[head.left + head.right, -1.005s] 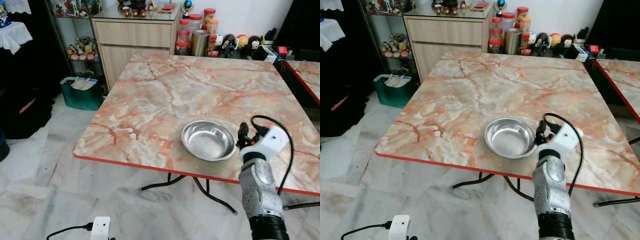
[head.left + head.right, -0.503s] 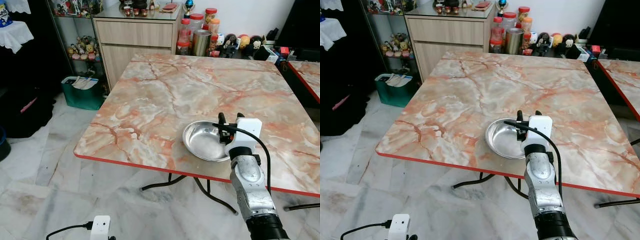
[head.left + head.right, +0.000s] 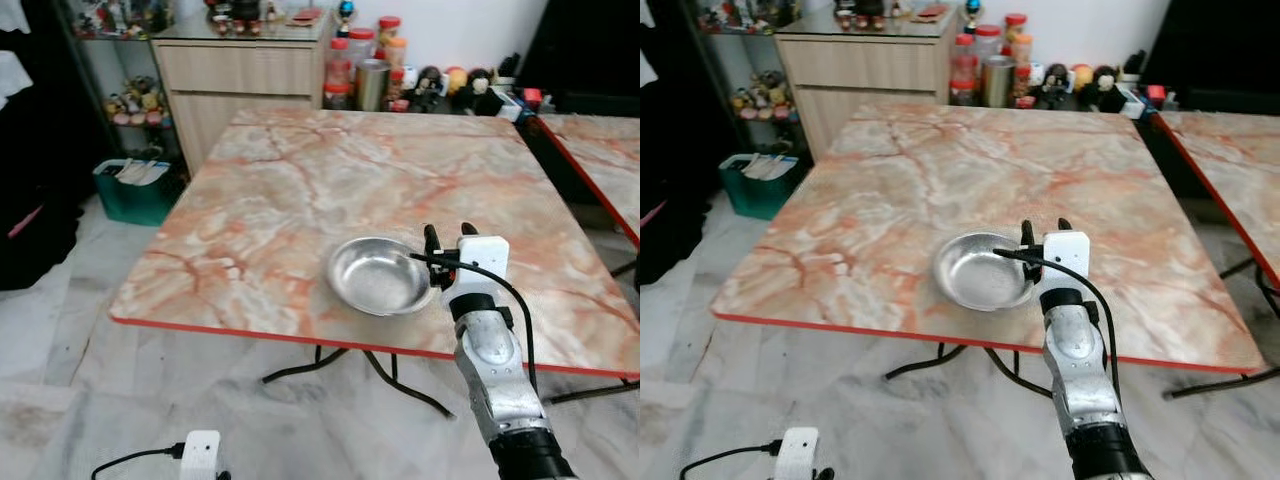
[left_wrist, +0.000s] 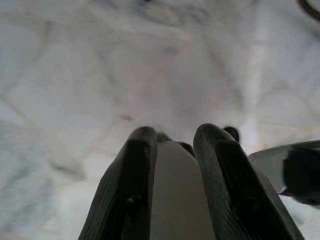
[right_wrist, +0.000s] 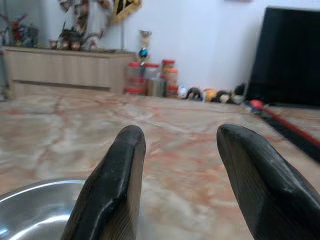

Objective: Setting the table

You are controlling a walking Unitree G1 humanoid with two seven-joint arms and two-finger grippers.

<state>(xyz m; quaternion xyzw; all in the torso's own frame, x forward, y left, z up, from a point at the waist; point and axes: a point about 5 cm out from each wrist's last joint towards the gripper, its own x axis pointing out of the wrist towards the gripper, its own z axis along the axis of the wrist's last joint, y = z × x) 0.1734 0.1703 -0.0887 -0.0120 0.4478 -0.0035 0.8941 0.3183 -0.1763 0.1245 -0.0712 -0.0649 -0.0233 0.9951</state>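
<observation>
A shiny steel bowl (image 3: 375, 276) sits empty on the pink marble table (image 3: 330, 160), close to its red front edge. My right gripper (image 3: 449, 234) hovers open just off the bowl's right rim, fingers pointing toward the far side of the table, nothing between them. In the right wrist view the bowl's rim (image 5: 35, 207) lies low beside one finger of the right gripper (image 5: 181, 135). In the left wrist view the left gripper (image 4: 175, 132) hangs over the pale floor tiles, its fingers apart and empty.
A wooden cabinet (image 3: 240, 70) and several jars (image 3: 362, 80) stand behind the table. A green bin (image 3: 128, 186) is on the floor at the left. A second marble table (image 3: 605, 150) is at the right. My white left gripper hangs above the floor.
My right gripper turned its wrist and swung from the bowl's right side in to its right rim. The camera has shifted, so the whole scene sits further left.
</observation>
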